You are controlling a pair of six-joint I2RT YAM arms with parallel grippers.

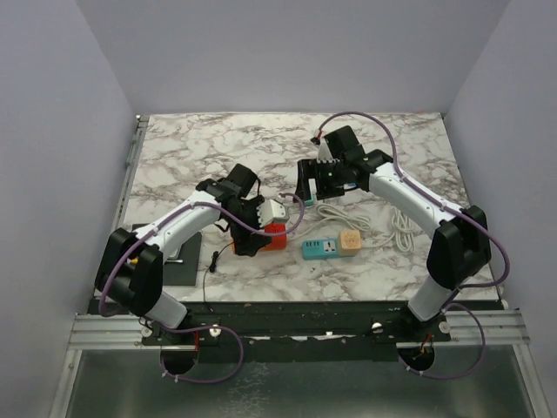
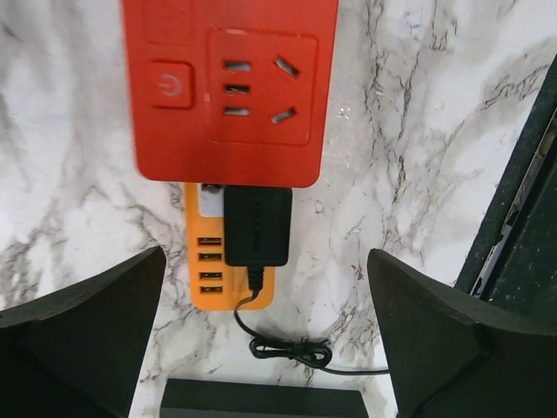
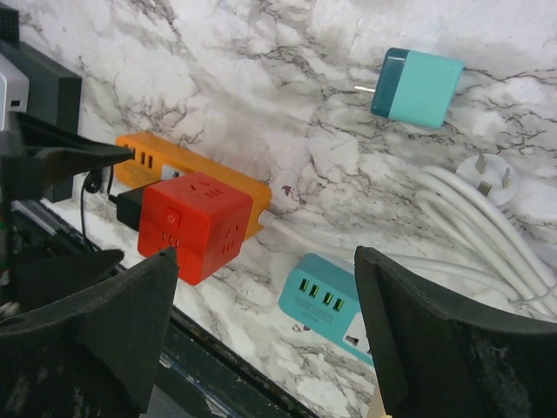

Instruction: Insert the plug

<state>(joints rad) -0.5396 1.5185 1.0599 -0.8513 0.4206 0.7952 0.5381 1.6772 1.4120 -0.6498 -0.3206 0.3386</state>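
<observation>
Left gripper point(image 2: 265, 261) hung over the black plug point(image 2: 258, 225), jaws spread wide and holding nothing. The right gripper point(image 3: 265, 257) gaped empty too. Pulling away might snag the thin cord point(image 2: 287, 351) and tug the plug loose.

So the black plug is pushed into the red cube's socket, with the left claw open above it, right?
No. The black plug is in the orange strip beside the red cube, whose socket is empty; the left wrist view shows it. The left claw is open above it.

Teal charger point(image 3: 416, 87), teal power strip point(image 3: 324, 294), marble table point(image 1: 218, 148)
</observation>
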